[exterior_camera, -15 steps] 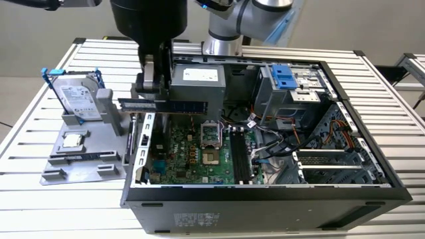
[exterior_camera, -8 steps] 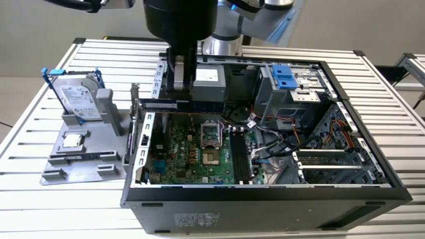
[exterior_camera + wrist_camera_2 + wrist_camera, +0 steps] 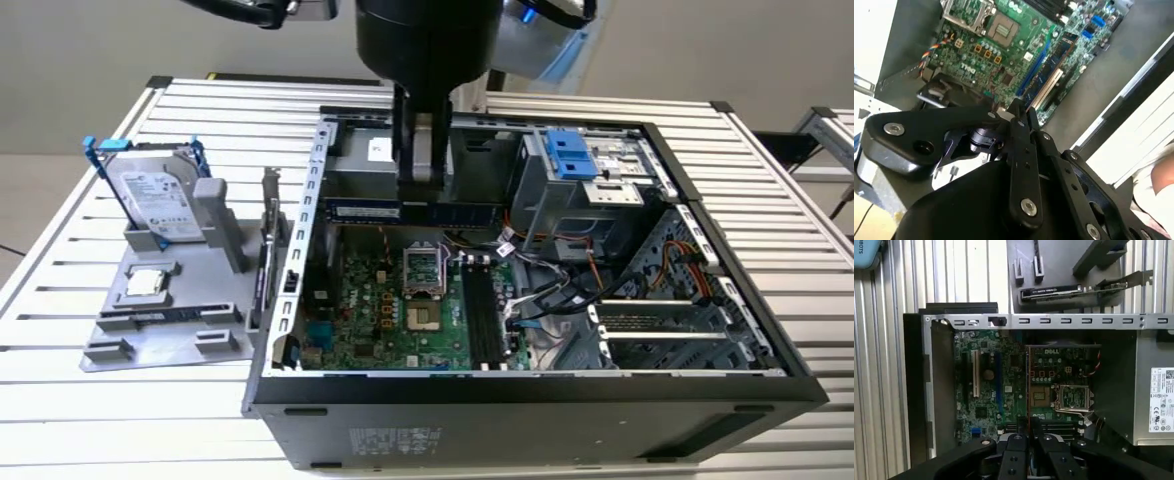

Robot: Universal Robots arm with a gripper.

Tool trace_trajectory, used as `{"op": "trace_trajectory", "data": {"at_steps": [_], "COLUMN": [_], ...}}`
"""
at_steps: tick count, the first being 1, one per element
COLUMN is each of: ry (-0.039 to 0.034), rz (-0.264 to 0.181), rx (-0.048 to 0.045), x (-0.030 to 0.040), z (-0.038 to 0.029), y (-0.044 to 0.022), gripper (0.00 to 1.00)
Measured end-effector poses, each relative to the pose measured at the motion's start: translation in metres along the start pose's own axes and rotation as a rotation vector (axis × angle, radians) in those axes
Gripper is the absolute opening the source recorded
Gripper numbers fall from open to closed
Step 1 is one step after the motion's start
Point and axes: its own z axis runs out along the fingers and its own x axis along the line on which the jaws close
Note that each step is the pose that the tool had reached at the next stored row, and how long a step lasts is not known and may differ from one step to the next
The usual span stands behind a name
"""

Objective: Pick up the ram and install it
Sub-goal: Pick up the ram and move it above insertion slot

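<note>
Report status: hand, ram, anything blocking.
Hand shut on long dark-blue circuit-board ram stick. Ram level over open black computer case, not yet in black motherboard slots. Loose cables beside slots.

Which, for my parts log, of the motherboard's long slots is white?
The slot farther from the CPU socket; the blue slot lies between them.

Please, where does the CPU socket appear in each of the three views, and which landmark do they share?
Exterior view: the CPU socket, next to the open silver load plate.
Second wrist view: socket beside that plate.
First wrist view: socket beside that plate.
Shared landmark: the load plate.
</note>
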Motion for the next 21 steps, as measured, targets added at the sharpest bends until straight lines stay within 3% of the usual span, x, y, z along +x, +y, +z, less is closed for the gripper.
{"op": "trace_trajectory", "data": {"at_steps": [11,21], "ry": [0.0015,0.002], "rz": [0.0,0.008], "rx": [-0.0029,-0.0029], "x": [-0.0054,-0.0103], "z": [0.008,0.0119], "y": [-0.0498,-0.0895], "gripper": [0.0,0.0]}}
